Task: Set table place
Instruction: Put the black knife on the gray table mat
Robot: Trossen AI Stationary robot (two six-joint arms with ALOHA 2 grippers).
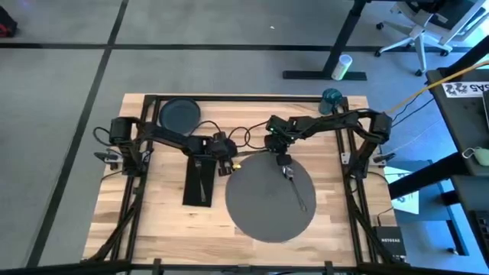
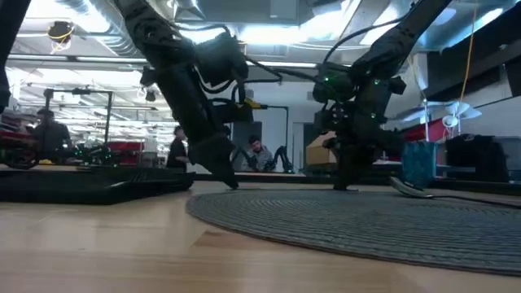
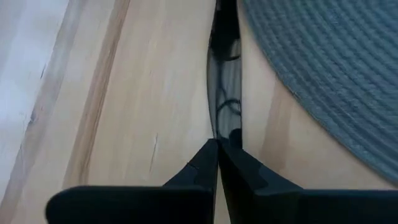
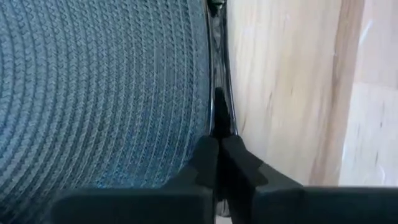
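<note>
Both pincers are clamped on thin cutlery: the left pincer (image 1: 227, 169) beside the mat (image 1: 269, 200) on the worktop (image 1: 157, 221), the right pincer (image 1: 284, 163) at the mat's far edge. Either piece could twist or slip free, being so narrowly held.

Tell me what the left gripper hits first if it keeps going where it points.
Probably the table's wood: the left gripper, shut on a thin metal utensil, points down at bare planks just beside the placemat.
</note>
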